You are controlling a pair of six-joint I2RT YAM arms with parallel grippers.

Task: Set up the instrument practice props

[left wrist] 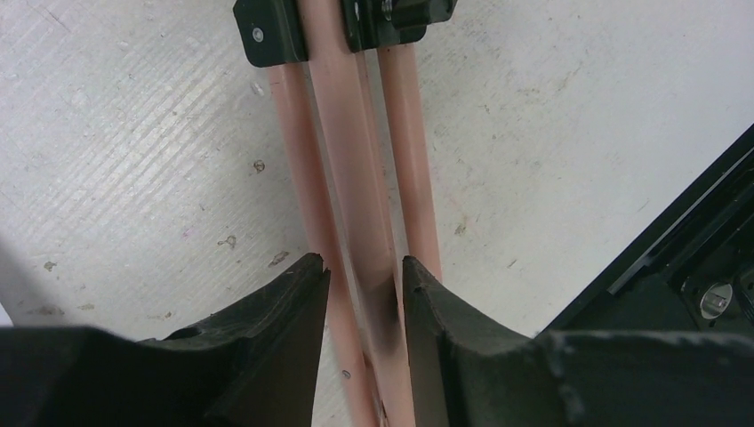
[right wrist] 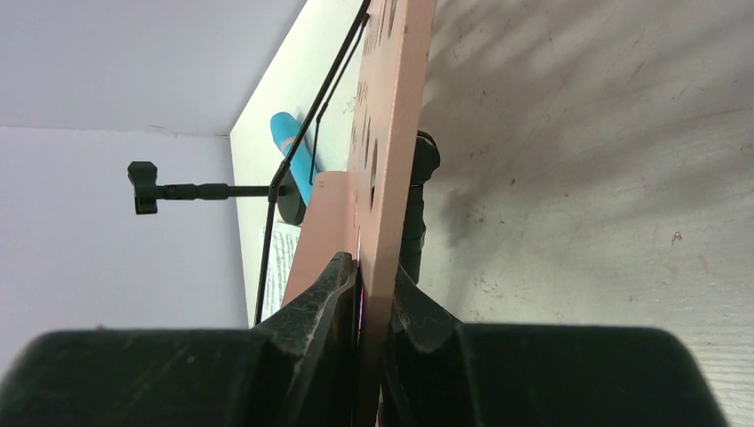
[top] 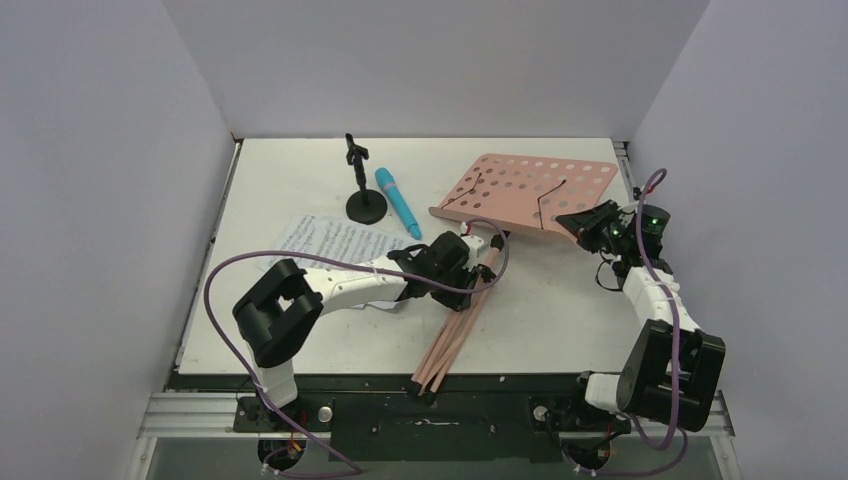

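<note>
A pink music stand [top: 525,190] lay across a white table [top: 570,320], its folded legs [top: 452,340] pointing at the near edge. The left gripper [top: 468,262] sat over them, the right gripper [top: 577,222] at the perforated desk's near right corner. A blue mic [top: 398,202] lay just beside an upright black mic stand [top: 364,190], pages [top: 335,240] nearby.

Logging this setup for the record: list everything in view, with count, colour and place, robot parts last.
music stand: one, pink, perforated desk tilted at far right, folded legs running toward the near edge
sheet music: white printed pages, count unclear, flat at left
microphone: one, bright blue, lying just right of the mic stand
mic stand: one, black, upright, far centre-left
table: one, white, under everything
left gripper: one, black, jaws astride the stand's centre tube, contact unclear
right gripper: one, black, shut on the desk's edge
</note>
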